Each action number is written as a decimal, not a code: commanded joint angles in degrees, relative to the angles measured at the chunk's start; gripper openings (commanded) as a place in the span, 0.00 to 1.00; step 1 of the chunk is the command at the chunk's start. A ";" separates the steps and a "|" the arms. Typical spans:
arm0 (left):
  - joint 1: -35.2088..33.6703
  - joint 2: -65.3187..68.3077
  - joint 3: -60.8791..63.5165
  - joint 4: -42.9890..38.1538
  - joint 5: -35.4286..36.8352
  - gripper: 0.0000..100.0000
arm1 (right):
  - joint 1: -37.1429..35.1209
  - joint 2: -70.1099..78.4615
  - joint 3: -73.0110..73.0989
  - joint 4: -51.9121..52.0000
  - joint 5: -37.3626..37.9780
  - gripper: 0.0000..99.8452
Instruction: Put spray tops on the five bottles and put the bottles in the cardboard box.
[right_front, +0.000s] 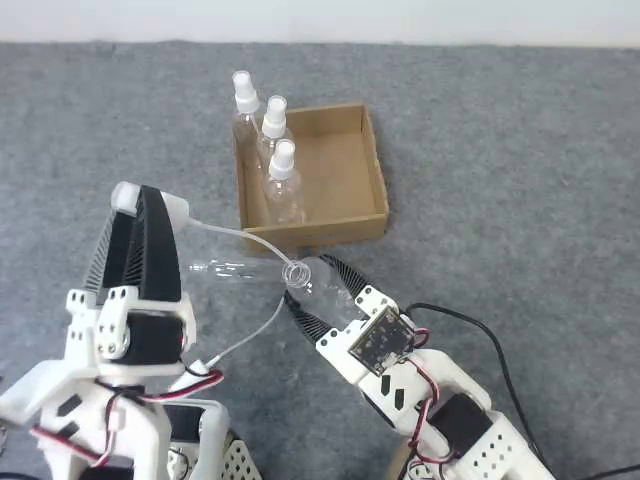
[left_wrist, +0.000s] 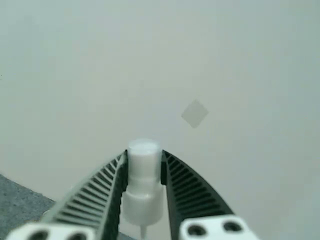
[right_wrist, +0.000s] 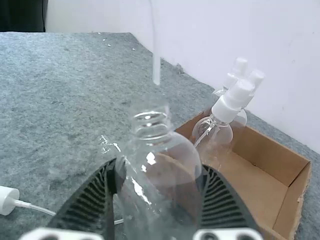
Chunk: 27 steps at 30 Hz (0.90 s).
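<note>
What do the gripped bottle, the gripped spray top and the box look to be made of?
The bottle looks like clear glossy plastic: the background shows through it, with bright glints. The spray top seems opaque white plastic, smooth and satin. The box is matte brown cardboard, with thin folded walls.
</note>
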 joint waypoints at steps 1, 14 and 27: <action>-0.09 -1.14 -2.86 0.26 -0.88 0.01 | -0.22 -0.22 1.23 0.57 1.05 0.05; -0.09 -1.14 -2.42 5.54 -0.97 0.01 | -0.22 -0.48 1.23 0.57 0.88 0.05; 0.35 -1.14 0.66 5.01 -0.97 0.01 | -0.22 -0.31 1.23 0.57 0.88 0.05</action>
